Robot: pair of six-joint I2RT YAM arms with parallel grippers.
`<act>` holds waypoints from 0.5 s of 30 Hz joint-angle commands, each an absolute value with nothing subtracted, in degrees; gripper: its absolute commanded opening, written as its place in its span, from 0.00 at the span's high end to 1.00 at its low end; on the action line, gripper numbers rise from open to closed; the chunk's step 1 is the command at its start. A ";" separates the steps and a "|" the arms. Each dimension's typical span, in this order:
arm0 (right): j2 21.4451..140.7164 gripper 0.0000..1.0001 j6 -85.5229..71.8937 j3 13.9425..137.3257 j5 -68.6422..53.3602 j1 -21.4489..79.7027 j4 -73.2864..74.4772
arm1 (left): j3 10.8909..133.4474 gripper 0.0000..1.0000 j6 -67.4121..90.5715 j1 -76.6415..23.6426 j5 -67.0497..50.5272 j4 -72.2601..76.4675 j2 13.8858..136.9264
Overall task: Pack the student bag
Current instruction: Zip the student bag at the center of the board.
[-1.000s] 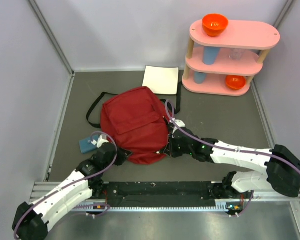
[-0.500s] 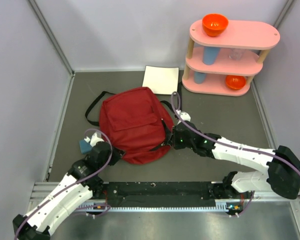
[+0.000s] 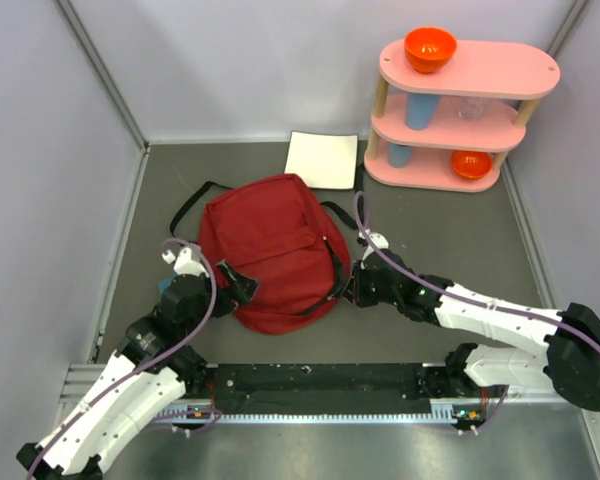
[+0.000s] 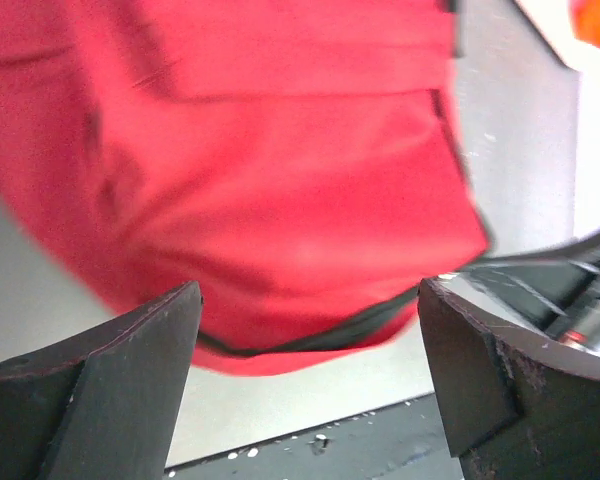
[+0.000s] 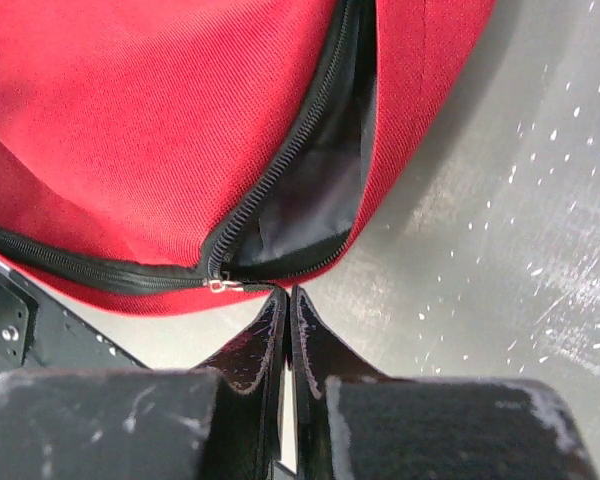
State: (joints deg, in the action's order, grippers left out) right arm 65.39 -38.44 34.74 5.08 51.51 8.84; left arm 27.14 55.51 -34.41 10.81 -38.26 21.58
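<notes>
The student bag (image 3: 268, 248), dark red with black straps, lies flat in the middle of the table. My right gripper (image 3: 348, 291) is at its right edge, shut on the black zipper pull (image 5: 242, 287). In the right wrist view the fingertips (image 5: 280, 300) pinch the tab just right of the metal slider. Above it the zipper gapes and shows black lining (image 5: 315, 205). My left gripper (image 3: 236, 283) sits at the bag's near-left edge. In the left wrist view its jaws stand wide apart, holding nothing, and the bag (image 4: 280, 180) lies blurred beyond them.
A white notebook (image 3: 322, 159) lies behind the bag. A pink three-tier shelf (image 3: 460, 112) at the back right holds orange bowls (image 3: 429, 47) and blue cups. A small blue thing (image 3: 164, 289) peeks out beside my left wrist. Walls close in on both sides.
My left gripper has let go of the bag's near-left edge, opened wide and drawn back. The right gripper, still shut, has shifted slightly to the right along the bag's edge.
</notes>
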 commanded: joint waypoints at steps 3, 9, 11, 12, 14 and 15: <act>63.99 1.00 -39.55 33.75 3.86 51.06 5.89 | 34.80 0.05 33.71 -35.41 -7.61 -21.28 31.97; 63.98 1.00 -39.29 35.68 5.80 51.06 7.12 | 43.15 0.02 20.49 -48.13 -0.89 -21.62 44.55; 63.90 1.00 -39.37 36.21 6.06 50.98 7.12 | 44.91 0.02 18.47 -51.05 1.83 -21.19 48.93; 63.98 1.00 -39.46 36.38 6.41 50.89 7.12 | 45.00 0.02 17.76 -53.41 2.11 -20.57 50.17; 64.16 1.00 -39.55 37.09 6.59 50.98 7.21 | 45.00 0.02 16.44 -55.71 4.56 -19.95 53.07; 64.42 1.00 -39.64 37.44 6.59 50.89 7.64 | 44.74 0.01 15.91 -57.98 5.88 -20.04 53.87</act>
